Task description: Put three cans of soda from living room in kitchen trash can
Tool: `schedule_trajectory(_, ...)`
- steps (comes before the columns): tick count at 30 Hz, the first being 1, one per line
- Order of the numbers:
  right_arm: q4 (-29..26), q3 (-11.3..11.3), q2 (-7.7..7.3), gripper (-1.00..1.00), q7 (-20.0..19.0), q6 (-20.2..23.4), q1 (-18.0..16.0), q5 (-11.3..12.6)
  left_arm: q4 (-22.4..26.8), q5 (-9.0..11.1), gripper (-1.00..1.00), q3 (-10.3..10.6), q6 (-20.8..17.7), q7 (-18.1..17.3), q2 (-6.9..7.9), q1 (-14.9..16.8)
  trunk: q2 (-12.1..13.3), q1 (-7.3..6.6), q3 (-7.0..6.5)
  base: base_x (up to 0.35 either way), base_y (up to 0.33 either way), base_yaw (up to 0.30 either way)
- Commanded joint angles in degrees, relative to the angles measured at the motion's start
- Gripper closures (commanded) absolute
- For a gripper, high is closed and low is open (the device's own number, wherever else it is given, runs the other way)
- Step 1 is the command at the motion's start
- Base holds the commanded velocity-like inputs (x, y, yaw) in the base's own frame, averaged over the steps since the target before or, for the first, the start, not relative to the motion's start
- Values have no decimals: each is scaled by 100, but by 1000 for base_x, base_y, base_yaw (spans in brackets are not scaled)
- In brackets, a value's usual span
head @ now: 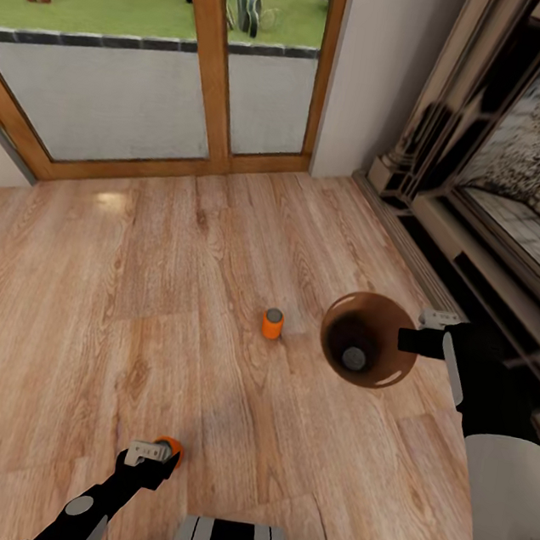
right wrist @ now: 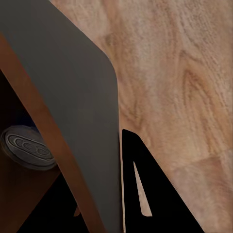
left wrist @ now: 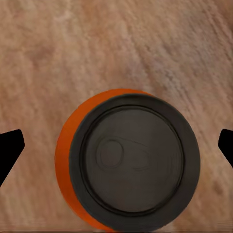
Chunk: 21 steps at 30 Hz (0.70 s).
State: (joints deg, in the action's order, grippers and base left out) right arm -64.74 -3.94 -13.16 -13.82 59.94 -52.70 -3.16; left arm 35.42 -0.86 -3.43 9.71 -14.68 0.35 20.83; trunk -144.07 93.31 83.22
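Wood planks cover the floor (head: 86,296) all around me, with big glass doors (head: 162,57) ahead and a dark fireplace (head: 504,191) on my right. I see one can (head: 272,323) standing up on the floor in the middle, away from both of my arms. My right gripper (head: 410,340) is clamped on the rim of the brown bin (head: 369,340) and holds it up off the floor, with its mouth turned toward my head camera. Down inside the bin I see the grey top of a second can (head: 354,358). My right wrist camera shows that can top (right wrist: 26,148) too, past the bin's brown wall (right wrist: 43,121), with one black finger (right wrist: 145,194) on the outside of the wall. My left gripper (head: 160,452) is low by the floor at a third can (head: 172,448). From my left wrist camera I look straight down on this can's grey top (left wrist: 133,162), and the two black fingertips (left wrist: 9,145) sit wide apart on each side, not touching it, so this gripper is spread wide.
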Motion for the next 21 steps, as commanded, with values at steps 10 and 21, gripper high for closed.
schedule_trajectory(10, -4, 4, -4, 100, -16, 6, -3, 96, 0, 6, -100, 0, -1, 0, 0, 0, -7, 12, 111, 0, 0, 0)
schedule_trajectory(21, -4, 7, -5, 100, -16, 6, -3, 96, 7, 12, 100, 3, 101, -13, 6, -5, -7, 12, 111, 0, 0, 0)
